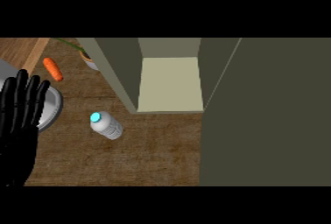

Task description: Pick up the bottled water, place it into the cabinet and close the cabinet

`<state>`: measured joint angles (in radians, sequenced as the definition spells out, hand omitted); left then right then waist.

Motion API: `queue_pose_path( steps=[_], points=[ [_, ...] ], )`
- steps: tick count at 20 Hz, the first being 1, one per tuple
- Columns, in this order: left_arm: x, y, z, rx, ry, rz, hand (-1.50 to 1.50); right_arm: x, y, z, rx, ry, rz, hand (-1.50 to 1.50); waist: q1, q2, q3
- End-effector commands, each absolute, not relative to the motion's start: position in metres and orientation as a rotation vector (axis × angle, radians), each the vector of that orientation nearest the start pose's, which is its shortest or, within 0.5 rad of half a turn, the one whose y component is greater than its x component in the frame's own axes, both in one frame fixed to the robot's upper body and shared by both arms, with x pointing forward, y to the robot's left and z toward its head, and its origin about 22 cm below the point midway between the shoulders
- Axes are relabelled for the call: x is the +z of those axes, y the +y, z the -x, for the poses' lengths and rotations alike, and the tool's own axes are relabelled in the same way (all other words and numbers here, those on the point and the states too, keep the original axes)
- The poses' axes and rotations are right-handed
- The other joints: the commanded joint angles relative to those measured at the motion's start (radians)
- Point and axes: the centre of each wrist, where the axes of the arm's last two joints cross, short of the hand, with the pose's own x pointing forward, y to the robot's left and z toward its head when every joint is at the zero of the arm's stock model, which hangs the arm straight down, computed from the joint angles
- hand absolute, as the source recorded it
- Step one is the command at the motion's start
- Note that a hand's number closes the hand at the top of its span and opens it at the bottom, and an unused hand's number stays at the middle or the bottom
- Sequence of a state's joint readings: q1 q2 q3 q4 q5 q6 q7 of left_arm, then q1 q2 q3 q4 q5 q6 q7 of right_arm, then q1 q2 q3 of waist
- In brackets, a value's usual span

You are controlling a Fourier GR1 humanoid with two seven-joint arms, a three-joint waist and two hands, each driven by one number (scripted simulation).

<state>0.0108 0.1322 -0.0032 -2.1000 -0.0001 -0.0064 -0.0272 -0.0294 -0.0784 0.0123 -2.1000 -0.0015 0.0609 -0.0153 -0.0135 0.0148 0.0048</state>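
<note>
Nearest, at the view's left edge, the left hand (19,127) rests with its fingers (22,87) straight and close together, pointing up and holding nothing; the right hand does not show at all.

Just beyond, on the brown tabletop (149,148), the bottled water (108,127) appears to stand upright with its blue cap up. It is apart from the left hand and a little in front of the cabinet's left wall.

Partly hidden behind the left hand is a grey plate (55,105), close to the bottle's left. A reach from that side that brushes the plate or strikes the bottle near its cap would likely tip it, and a round bottle would probably roll.

Farther back, the cabinet (169,83) stands open, its pale shelf bare and the opening narrow between dark walls. A tilted bottle could catch on the front edge or a side wall.

The cabinet door (271,113) is swung out, covering the whole right side and blocking any approach from there. If it shuts before the bottle is fully inside, it would knock the bottle.

Farthest off lie a carrot (53,69) and a potted plant (90,63), both clear of the path
</note>
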Motion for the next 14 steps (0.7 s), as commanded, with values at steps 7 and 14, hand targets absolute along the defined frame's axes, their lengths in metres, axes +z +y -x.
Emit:
queue_pose_path(
  steps=[7,14],
  points=[
    [0.108,0.236,-0.216,0.290,-1.935,-0.077,-1.50,0.119,-0.220,-0.181,0.199,-2.014,-0.235,-1.50,0.020,-0.015,-0.006],
    [0.150,0.216,-0.178,0.340,-1.905,-0.076,-1.50,0.144,-0.202,-0.129,0.200,-2.005,-0.280,-1.50,0.010,-0.020,-0.004]
  ],
)
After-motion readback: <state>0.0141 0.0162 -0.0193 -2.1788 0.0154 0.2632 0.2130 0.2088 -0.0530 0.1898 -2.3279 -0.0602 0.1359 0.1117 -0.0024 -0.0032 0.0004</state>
